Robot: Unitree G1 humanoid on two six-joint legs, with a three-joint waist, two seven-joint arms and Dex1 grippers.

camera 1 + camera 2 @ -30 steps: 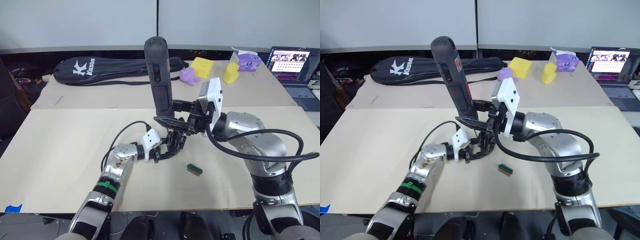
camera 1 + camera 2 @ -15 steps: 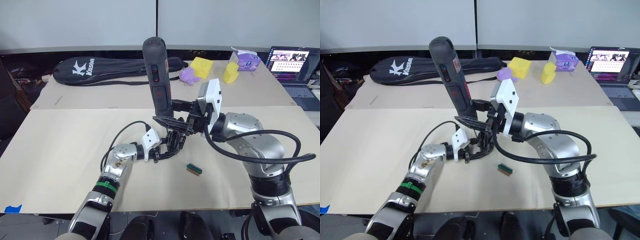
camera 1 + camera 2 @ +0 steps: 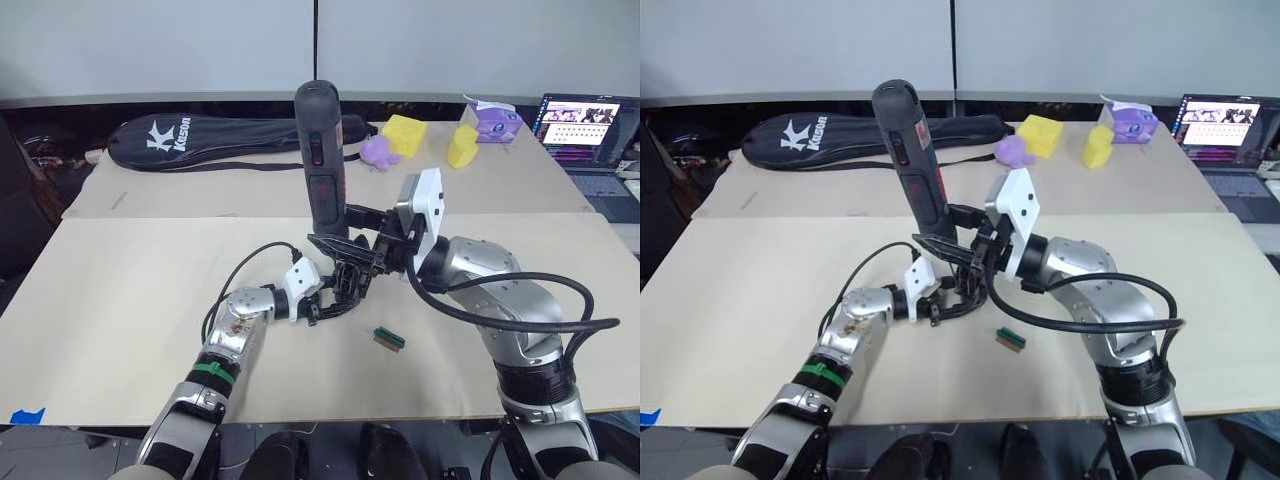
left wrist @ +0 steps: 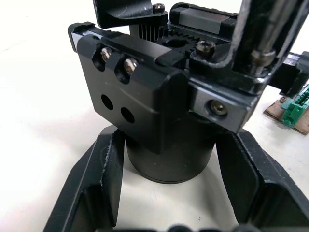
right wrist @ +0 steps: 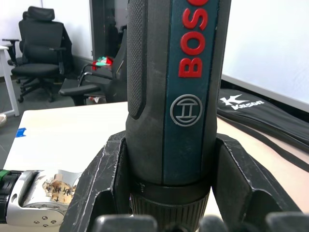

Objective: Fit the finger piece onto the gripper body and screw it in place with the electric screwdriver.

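Between left gripper (image 4: 166, 203) jaws: gripper body (image 4: 159, 116).

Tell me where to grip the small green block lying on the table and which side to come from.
Grip the green block across its short width, coming straight down from above. It lies flat on the table as a narrow strip, apart from the gripper body, so its long sides look free for a claw's fingers. Both claws look occupied now, the right claw with the electric screwdriver.

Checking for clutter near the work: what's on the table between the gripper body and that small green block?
Nothing: in the left eye view, bare table separates the gripper body from the green block.
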